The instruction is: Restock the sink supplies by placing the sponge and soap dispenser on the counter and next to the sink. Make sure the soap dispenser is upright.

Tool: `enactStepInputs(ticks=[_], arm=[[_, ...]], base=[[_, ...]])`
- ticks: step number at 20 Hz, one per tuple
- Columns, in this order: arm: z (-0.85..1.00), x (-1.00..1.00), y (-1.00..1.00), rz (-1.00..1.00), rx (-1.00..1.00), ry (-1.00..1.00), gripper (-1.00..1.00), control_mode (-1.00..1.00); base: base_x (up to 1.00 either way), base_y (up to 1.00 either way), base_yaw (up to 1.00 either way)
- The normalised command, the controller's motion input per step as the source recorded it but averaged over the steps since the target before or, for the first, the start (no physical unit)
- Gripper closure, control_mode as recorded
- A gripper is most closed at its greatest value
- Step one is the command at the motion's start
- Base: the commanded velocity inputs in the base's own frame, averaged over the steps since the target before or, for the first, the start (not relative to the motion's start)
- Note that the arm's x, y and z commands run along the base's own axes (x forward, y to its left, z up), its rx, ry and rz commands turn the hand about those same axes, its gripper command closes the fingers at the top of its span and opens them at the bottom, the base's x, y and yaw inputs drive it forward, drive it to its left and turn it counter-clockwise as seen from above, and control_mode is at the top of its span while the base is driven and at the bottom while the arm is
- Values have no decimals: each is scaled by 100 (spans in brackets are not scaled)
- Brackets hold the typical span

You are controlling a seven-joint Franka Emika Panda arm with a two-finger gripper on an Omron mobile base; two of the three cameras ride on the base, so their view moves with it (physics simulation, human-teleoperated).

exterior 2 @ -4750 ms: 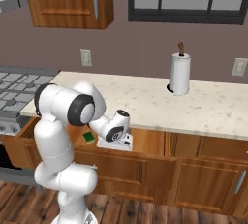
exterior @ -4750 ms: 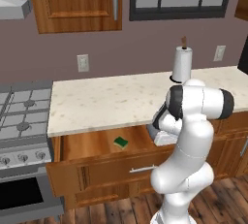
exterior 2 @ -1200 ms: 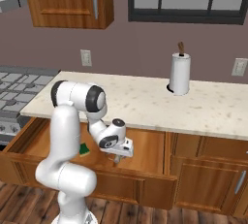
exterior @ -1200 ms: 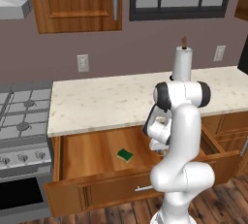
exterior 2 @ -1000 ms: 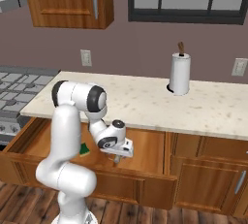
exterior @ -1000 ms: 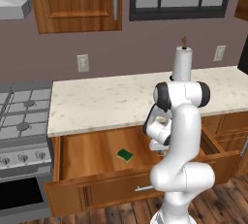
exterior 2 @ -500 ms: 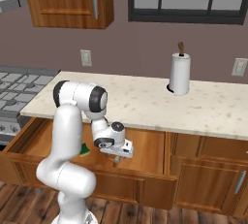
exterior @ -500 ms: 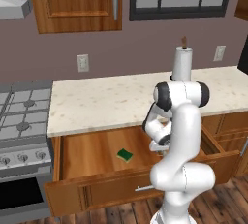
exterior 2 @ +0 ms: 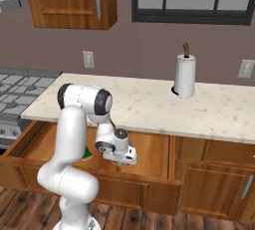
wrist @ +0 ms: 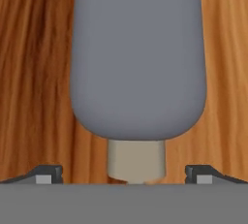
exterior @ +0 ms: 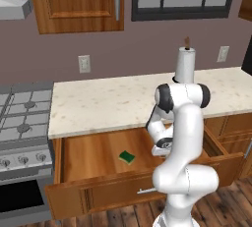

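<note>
The soap dispenser (wrist: 138,58), a rounded grey-blue bottle with a beige collar, lies on its side on the wooden floor of the open drawer (exterior: 93,147). In the hand view it sits close in front of my gripper (wrist: 125,174). The gripper is open, with one fingertip (wrist: 48,173) on each side of the bottle's neck and neither touching it. My hand hangs low inside the drawer (exterior: 162,147) (exterior 2: 122,162). The green sponge (exterior: 127,157) lies flat in the drawer to the hand's left, and my arm half hides the sponge (exterior 2: 87,153). The counter (exterior: 108,105) runs above the drawer. The sink is out of view.
A white paper-towel roll (exterior: 185,66) (exterior 2: 185,76) stands at the back of the counter. A gas stove (exterior: 19,118) adjoins the counter on the left. The drawer front (exterior 2: 124,186) juts out towards my base. Wall cabinets and a window hang above.
Compared with the oldest frames, the drawer stands further out and my hand has dropped down into it. Over the last second the arm has barely shifted.
</note>
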Motion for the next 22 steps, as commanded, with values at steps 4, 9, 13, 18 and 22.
enactStepInputs(ticks=[4, 9, 13, 18, 22], arm=[[-9, 0, 0, 0, 0, -1, 100, -100], [0, 0, 0, 0, 0, -1, 100, -100], [23, -9, -8, 0, 0, 0, 100, -100], [75, -32, -23, 2, 0, -3, 100, -100], [91, -34, -10, 16, 0, -4, 100, -100]], base=[[0, 0, 0], [0, 0, 0], [0, 0, 0], [0, 0, 0], [0, 0, 0]])
